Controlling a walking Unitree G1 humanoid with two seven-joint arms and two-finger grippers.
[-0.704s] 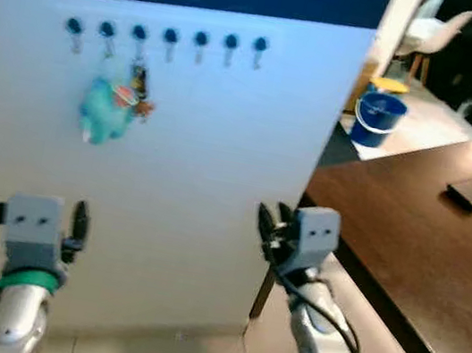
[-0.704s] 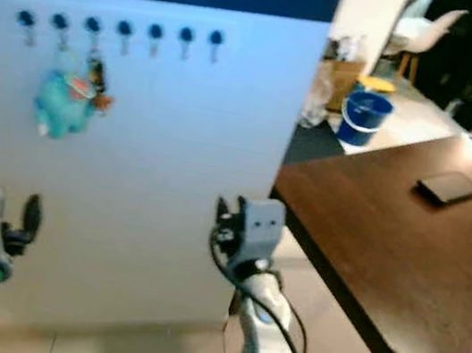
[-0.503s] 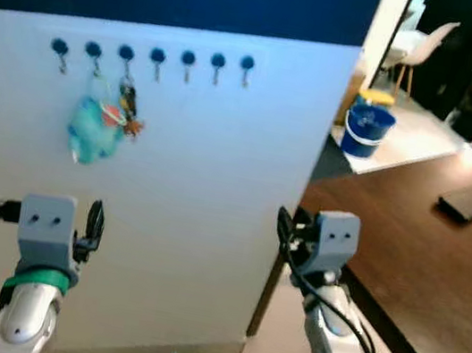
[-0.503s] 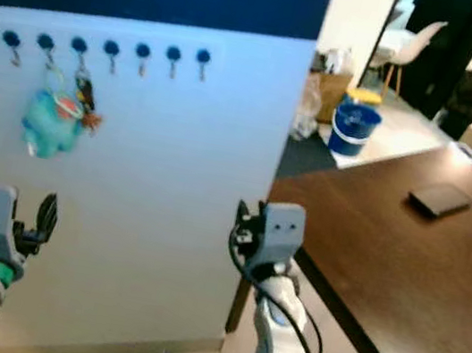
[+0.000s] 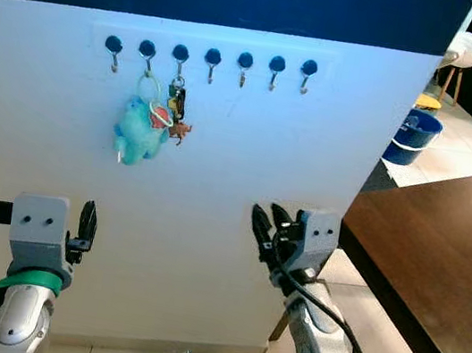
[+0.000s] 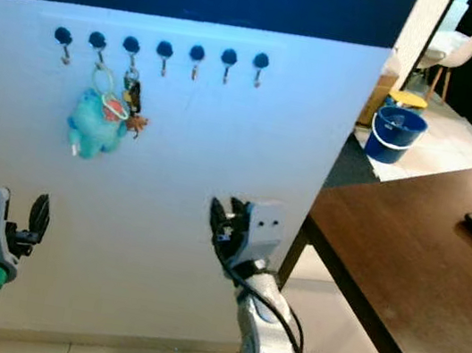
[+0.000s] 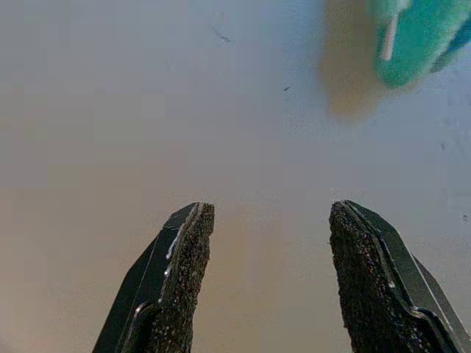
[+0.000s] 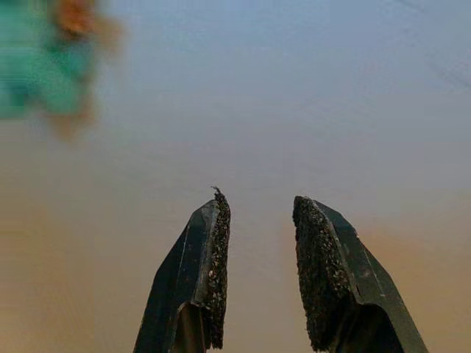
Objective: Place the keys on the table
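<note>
While the keys hang from a hook in the row of hooks on the white wall panel, beside a teal plush charm on its own hook, you have nothing in hand yet. Watch the ring: pull outward instead of lifting and it will likely snag on the hook, and if you pinch the soft plush alone, the bunch may swing or slip free. The table sits off to the right of the hooks, so a carry could clip the panel's edge. Your left gripper points at the panel below the charm, fingers spread wide. Your right gripper is raised below and right of the keys, fingers parted narrowly, both empty.
</note>
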